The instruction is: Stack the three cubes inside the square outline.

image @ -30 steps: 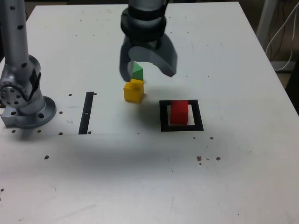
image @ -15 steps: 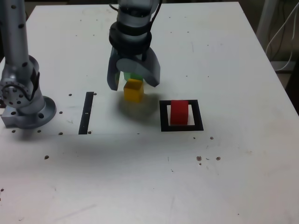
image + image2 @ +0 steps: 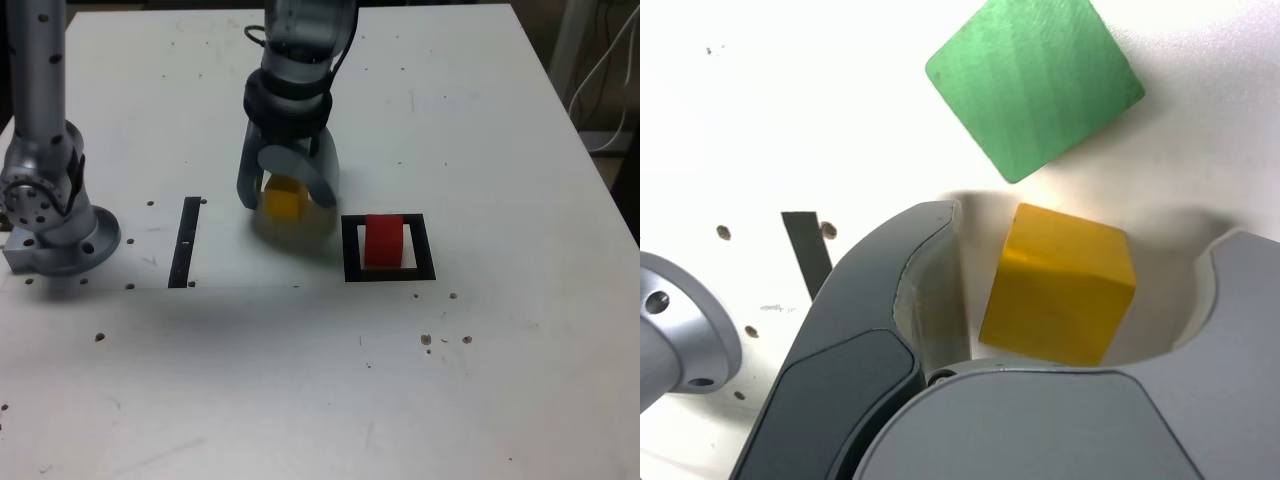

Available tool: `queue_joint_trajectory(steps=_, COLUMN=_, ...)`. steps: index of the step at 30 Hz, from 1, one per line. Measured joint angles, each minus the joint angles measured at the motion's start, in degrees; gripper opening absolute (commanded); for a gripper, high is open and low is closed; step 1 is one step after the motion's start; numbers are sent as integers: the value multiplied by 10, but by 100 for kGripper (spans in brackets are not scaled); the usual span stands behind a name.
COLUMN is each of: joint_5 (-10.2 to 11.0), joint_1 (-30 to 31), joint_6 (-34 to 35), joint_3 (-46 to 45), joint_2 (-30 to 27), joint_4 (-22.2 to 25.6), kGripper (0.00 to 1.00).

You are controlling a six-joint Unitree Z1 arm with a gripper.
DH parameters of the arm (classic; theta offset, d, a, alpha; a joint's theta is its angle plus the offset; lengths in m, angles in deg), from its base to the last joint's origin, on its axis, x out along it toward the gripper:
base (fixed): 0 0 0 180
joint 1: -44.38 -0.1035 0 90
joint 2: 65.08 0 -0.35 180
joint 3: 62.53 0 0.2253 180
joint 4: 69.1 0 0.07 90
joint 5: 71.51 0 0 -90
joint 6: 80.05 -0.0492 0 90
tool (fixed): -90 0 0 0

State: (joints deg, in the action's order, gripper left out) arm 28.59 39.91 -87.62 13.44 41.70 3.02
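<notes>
Claw (image 3: 285, 192) is lowered open around the small matte yellow cube (image 3: 283, 201) for grasping; right of it, the red cube (image 3: 383, 240) is seated inside the black square outline (image 3: 350, 250).

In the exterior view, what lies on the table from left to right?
Arm base → black strip → gripper around the yellow cube → square outline holding the red cube.

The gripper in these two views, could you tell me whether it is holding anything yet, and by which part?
Nothing is held. The gripper is open, its fingers on either side of the yellow cube with gaps showing at both faces. The cube sits on the table.
</notes>
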Motion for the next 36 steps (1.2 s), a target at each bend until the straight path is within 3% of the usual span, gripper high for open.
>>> queue_joint_trajectory(steps=9, joint_5=-3, joint_1=0, joint_6=-1, joint_3=-5, joint_2=3, joint_4=-12, kGripper=48)
queue_joint_trajectory(steps=21, joint_5=-14, joint_1=-1, joint_6=-11, joint_3=-5, joint_2=12, joint_4=-13, kGripper=26)
queue_joint_trajectory(steps=26, joint_5=-13, joint_1=-1, joint_6=-11, joint_3=-5, joint_2=-10, joint_4=-8, kGripper=22)
queue_joint_trajectory(steps=36, joint_5=-14, joint_1=19, joint_6=25, joint_3=122, joint_2=-69, joint_4=155, kGripper=22)
